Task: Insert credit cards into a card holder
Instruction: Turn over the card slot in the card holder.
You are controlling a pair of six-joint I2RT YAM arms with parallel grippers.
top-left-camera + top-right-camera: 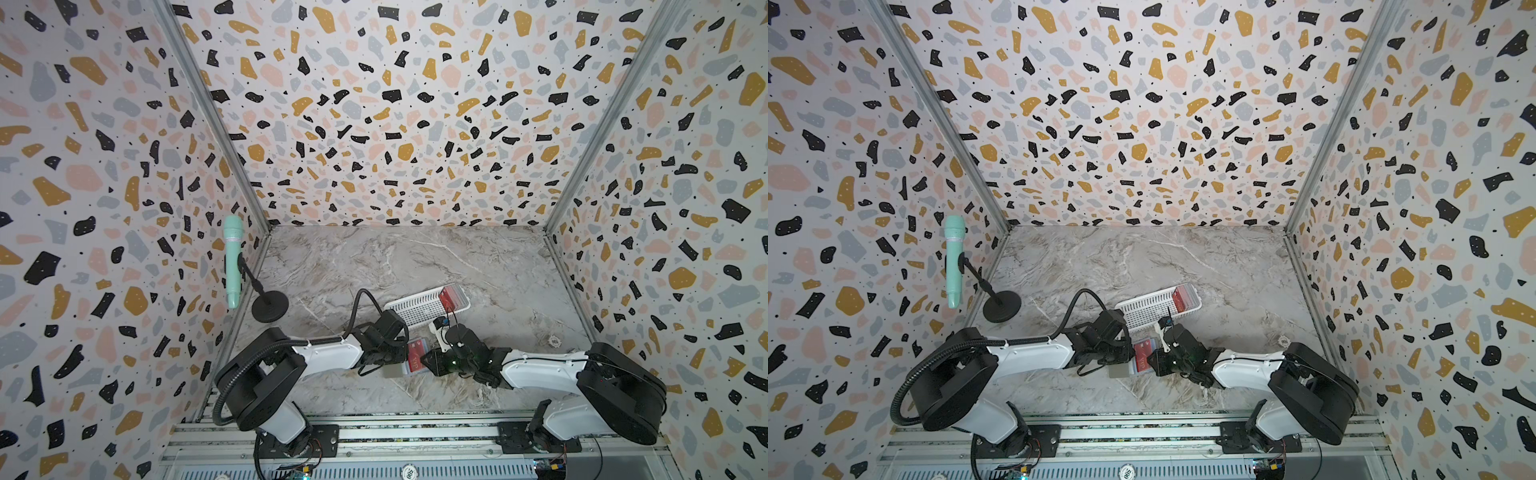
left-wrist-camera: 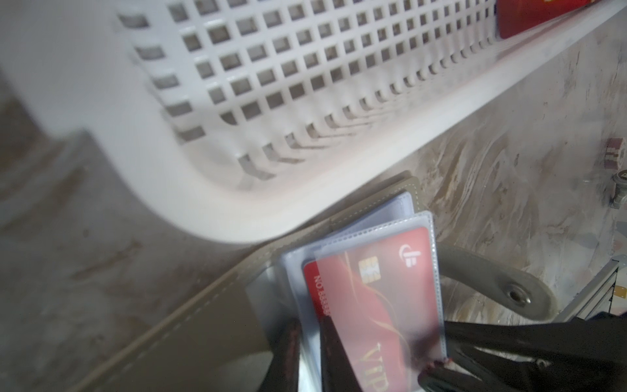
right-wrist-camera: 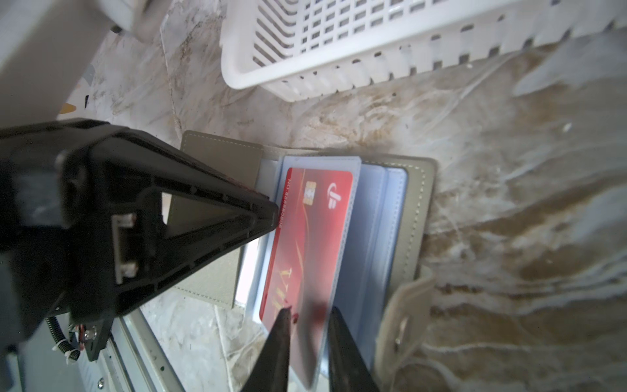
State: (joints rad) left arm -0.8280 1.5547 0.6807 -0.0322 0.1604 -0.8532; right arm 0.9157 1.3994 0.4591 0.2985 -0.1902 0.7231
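I'm driving this from afar, and it's plainly a lab test booth: terrazzo-print panels (image 1: 374, 104) wall in a marble-look tabletop (image 1: 415, 257), aluminium rails (image 1: 415, 432) line its front edge, and a microphone (image 1: 232, 257) sits on a stand.

The far half of the marble table (image 1: 415, 257) lies open from wall to wall. On the robot's left, the microphone stand (image 1: 270, 306) and its mint microphone (image 1: 232, 257) crowd the corner by the wall. The white basket (image 1: 415, 311) sits slantwise mid-table. Its near rim is close to the card holder (image 3: 415, 210), though the right wrist view shows a strip of marble between them. The left gripper (image 3: 271, 213) and right gripper (image 3: 311, 309) press in on the holder from opposite sides, so only a narrow gap shows between them. Toward the right wall just a small chip (image 1: 554, 341) lies on the marble, close beside the right arm. The near strip before the rail (image 1: 415, 432) is open.
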